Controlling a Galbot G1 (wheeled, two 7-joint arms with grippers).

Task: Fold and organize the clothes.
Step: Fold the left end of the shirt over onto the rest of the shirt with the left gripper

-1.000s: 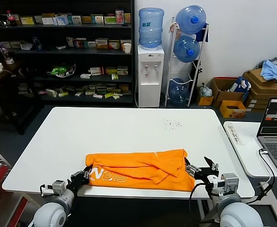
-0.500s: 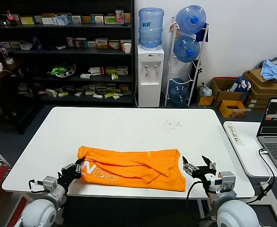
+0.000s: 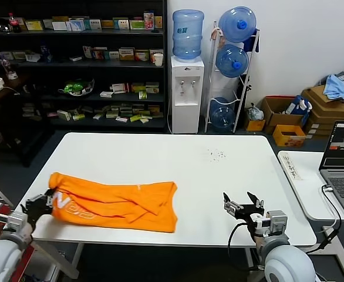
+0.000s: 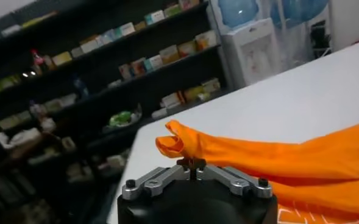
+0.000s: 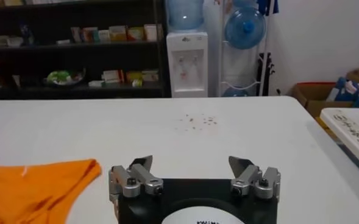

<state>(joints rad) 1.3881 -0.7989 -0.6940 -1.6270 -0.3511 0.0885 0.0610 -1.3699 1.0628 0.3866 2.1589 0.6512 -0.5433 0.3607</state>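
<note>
Item: soft bright orange short-sleeved T-shirt [image 3: 116, 205], folded, hem pinched in your left gripper [image 3: 41, 205]. Right gripper [image 3: 243, 207] spread, empty. Risk: the folds could slump off the white table [image 3: 160, 164] edge.

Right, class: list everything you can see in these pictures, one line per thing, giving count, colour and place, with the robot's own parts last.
T-shirt: one, bright orange with white lettering, folded on the table's near left part.
Table: one, white, in front of the robot.
Water dispenser: one, white, a blue bottle on top, behind the table.
Bottle rack: one, three blue water bottles, right of the dispenser.
Shelves: black, stocked with small boxes, back left.
Cardboard boxes: brown, far right, blue-grey clothes heaped on top.
Laptop: one, open, on a side table at right.
Left gripper: shut on the T-shirt's left end, at the table's left edge.
Right gripper: open, empty, over the table's near right edge.
</note>
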